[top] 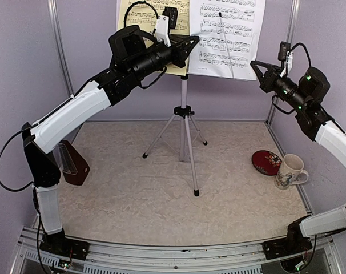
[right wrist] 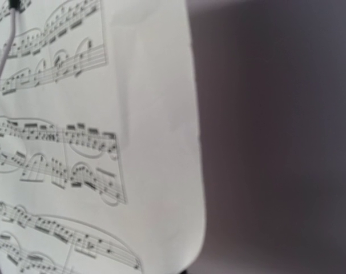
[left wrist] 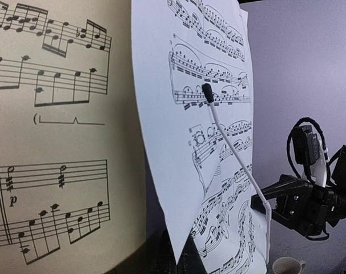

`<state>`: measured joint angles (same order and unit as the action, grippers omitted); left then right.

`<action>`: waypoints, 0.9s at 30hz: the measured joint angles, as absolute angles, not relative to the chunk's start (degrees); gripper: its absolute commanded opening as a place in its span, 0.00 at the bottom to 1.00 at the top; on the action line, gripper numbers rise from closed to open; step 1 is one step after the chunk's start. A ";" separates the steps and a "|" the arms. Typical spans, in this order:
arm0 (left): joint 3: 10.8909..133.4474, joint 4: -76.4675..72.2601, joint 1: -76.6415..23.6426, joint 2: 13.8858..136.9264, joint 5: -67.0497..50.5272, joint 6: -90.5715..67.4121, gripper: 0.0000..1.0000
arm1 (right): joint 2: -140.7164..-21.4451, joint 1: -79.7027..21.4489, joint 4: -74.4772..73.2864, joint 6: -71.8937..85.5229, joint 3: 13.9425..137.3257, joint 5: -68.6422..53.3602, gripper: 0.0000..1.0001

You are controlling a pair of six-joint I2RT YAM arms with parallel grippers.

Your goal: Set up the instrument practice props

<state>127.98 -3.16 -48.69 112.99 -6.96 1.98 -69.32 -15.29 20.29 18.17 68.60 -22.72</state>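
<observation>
While both arms were up at sheet height, the floor-level stuff just sat there. The floral mug [top: 290, 171] stood on the table [top: 133, 200] well to the right of the music stand [top: 184, 108], handle pointing away from the stand. I couldn't make out what was inside it from that angle. The red dish [top: 266, 162] lay just beside the mug, on the side nearer the stand, and showed a dark pattern on its face.

The stand itself was upright on its tripod around the middle of the beige, marbled tabletop, with lilac walls [top: 24, 57] behind it and on both sides. The yellow sheet [top: 127, 14] was on the left half of the stand's desk and the white sheet [top: 241, 34] on the right half, overlapping the yellow one's edge. A thin white wire with a black tip [top: 226, 43] lay across the white sheet. The brown metronome [top: 76, 165] sat on the table well left of the stand, partly behind the left arm.

The left gripper [top: 190, 44] was right at the stand's desk, by the right edge of the yellow sheet. Its fingers were pinched together. The right gripper [top: 256, 64] hung just right of the white sheet, touching it, its tips drawn together at the sheet's edge.
</observation>
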 measured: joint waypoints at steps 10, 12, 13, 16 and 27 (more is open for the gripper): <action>129.05 -0.84 -48.86 112.90 -5.72 2.35 0.00 | -69.58 -15.29 20.93 18.35 68.60 -22.70 0.00; 129.29 -0.60 -48.88 112.90 -5.78 2.13 0.00 | -69.58 -15.29 20.93 18.35 68.60 -22.68 0.00; 129.43 -0.43 -48.88 112.88 -5.80 1.98 0.00 | -69.58 -15.29 20.97 18.35 68.60 -22.68 0.00; 129.60 -0.34 -48.95 112.88 -6.00 1.78 0.02 | -69.58 -15.29 21.15 18.35 68.60 -22.72 0.00; 130.26 1.78 -48.97 112.68 -5.02 1.76 0.02 | -70.94 -15.29 23.09 19.27 68.77 -22.81 0.00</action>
<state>130.26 1.78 -48.97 112.68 -5.02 1.76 -70.94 -15.29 23.09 19.27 68.77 -22.81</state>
